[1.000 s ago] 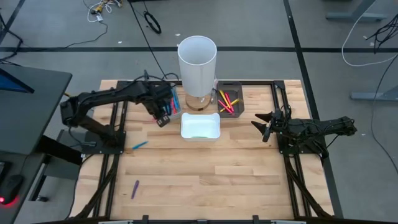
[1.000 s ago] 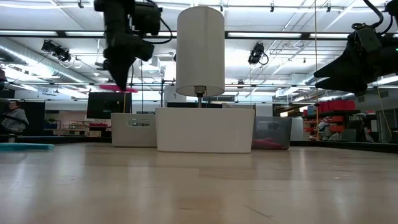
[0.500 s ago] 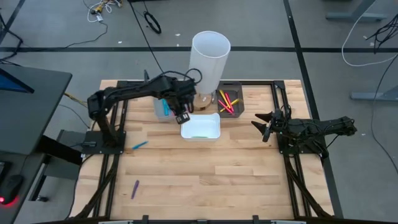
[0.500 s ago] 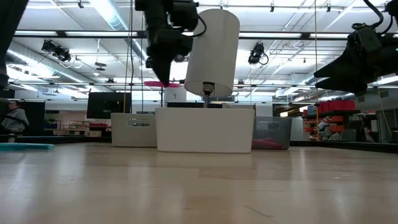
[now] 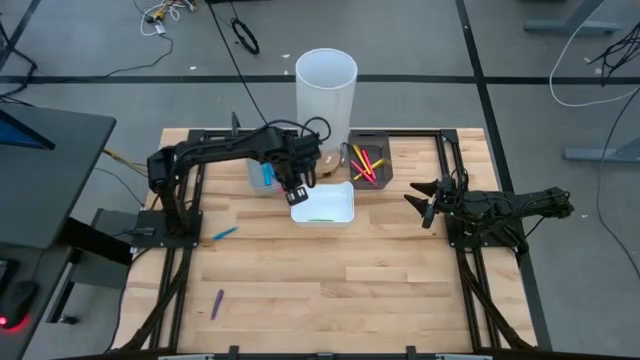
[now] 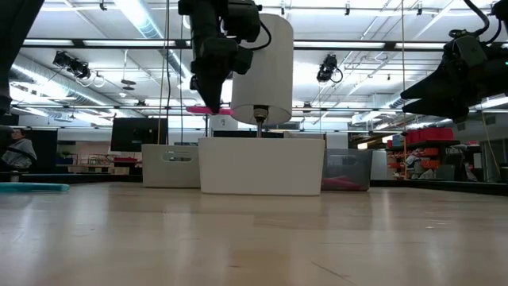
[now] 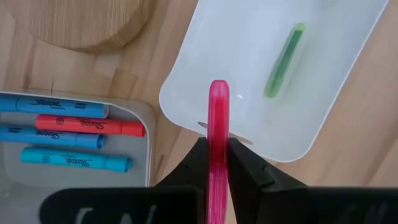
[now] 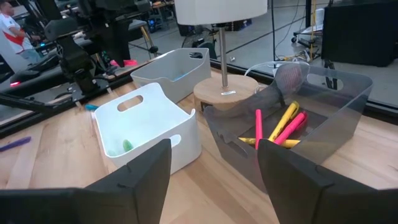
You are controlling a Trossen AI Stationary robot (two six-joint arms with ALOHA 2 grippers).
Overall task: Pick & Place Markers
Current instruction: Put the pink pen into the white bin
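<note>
Pink marker is pinched in the closed left hand, over the white tray's left rim, mid-counter. Next: shift inward, then release. Right hand waits open at the right edge.

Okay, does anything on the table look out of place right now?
Yes: two markers lie loose on the bare wood, away from the trays, a blue one near the left arm's base and a purple one by the front edge.

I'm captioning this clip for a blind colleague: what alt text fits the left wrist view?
The left hand is shut on a pink marker, poised over the near rim of a white tray holding one green marker. Beside it, a grey tray holds blue markers and a red marker.
</note>
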